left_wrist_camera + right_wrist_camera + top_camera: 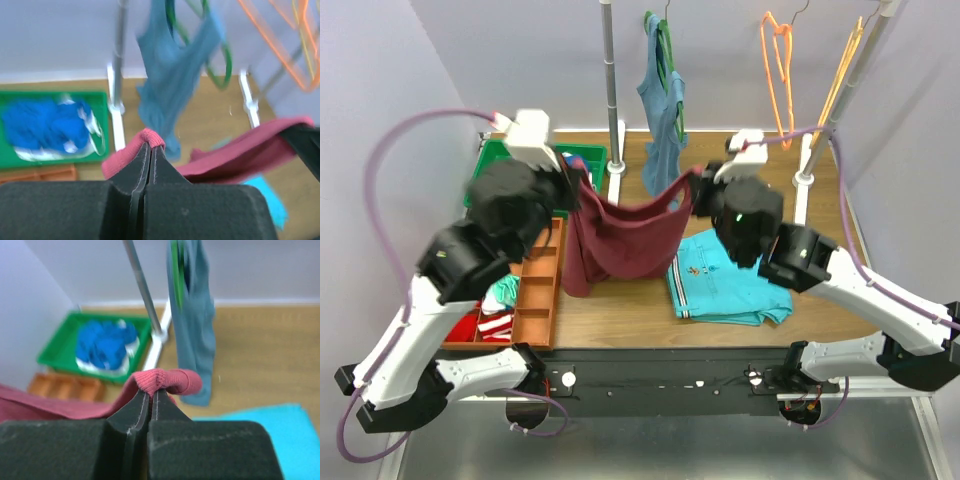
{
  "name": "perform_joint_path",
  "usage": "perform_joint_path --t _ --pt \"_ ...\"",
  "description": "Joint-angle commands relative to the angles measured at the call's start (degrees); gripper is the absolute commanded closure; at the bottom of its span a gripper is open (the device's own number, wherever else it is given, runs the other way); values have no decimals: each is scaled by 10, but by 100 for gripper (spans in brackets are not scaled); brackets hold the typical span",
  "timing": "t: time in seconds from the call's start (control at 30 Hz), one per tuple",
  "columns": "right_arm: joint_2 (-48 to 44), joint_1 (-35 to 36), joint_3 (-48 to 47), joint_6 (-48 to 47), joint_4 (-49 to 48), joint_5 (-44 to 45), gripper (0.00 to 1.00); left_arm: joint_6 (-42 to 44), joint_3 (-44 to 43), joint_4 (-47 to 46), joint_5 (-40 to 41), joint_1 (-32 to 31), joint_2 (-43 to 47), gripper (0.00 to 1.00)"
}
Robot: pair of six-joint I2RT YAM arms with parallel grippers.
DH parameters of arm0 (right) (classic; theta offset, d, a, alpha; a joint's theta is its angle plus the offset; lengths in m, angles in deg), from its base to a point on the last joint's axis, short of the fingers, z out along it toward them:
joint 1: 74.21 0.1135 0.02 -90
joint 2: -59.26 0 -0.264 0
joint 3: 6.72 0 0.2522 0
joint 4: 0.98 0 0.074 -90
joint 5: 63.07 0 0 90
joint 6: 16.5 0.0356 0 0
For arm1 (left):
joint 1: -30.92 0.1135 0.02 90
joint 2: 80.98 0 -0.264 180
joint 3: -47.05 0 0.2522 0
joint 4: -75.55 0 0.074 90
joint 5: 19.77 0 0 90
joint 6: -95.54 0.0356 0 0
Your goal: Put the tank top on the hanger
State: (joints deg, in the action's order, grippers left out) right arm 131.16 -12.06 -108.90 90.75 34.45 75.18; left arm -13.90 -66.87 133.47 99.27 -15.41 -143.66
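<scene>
The maroon tank top [625,240] is sagging between your left gripper [151,150] and right gripper [151,392], each clamping a strap above the table [620,315]; the grey-blue top [663,110] is dangling just behind, left of the orange hanger [778,32].

Pale lilac walls [500,60] enclose a wooden table [620,310].

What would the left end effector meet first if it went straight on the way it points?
Most likely the grey-blue top, hanging straight ahead of the left end effector in its wrist view; the rack post stands just left of that line. Depth is unclear.
</scene>
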Motion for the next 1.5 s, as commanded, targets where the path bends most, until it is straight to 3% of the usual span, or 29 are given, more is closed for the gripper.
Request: perform_joint_path --t 0.0,0.03,0.13,0.2,0.27,0.4,0.43,0.5,0.63,0.8,0.97,1.07,1.17,1.2,1.23,1.3,1.47 --pt "-76 2 198 134 21 -64 89 -98 250 -41 -127 2 63 100" --pt "-87 2 273 170 12 -68 87 -114 349 -61 -144 2 85 100" --pt "-110 2 360 226 -7 -90 76 -175 511 -141 -178 2 105 100" --pt "-105 2 405 246 -4 -103 70 -208 563 -186 -203 3 105 100" --pt "-96 2 417 265 8 -111 64 -220 610 -209 -217 3 107 85" --pt "-90 2 410 276 34 -118 37 -222 625 -218 -208 2 124 72" --pt "-90 2 405 276 46 -116 34 -219 617 -213 -207 2 130 54" --pt "-91 2 393 277 58 -115 27 -215 608 -197 -199 2 138 46" --pt "-98 2 321 250 84 -111 23 -214 590 -179 -181 2 176 36" --pt "-63 2 171 180 113 -105 23 -211 563 -154 -176 3 200 34" --pt "-8 2 5 62 127 -25 25 -204 530 -139 -181 3 217 34" --pt "17 1 -61 -40 70 32 25 -194 511 -127 -175 4 227 34" --pt "59 -41 -124 -112 43 34 25 -182 489 -109 -166 3 237 34" --pt "74 -98 -147 -112 53 10 25 -179 484 -98 -163 3 239 34" --pt "106 -128 -187 -101 84 -48 25 -172 473 -91 -160 3 243 34" --pt "134 -183 -229 -97 112 -78 25 -165 461 -71 -155 3 246 34" --pt "170 -246 -285 -119 104 -101 25 -149 441 -36 -128 3 274 33"
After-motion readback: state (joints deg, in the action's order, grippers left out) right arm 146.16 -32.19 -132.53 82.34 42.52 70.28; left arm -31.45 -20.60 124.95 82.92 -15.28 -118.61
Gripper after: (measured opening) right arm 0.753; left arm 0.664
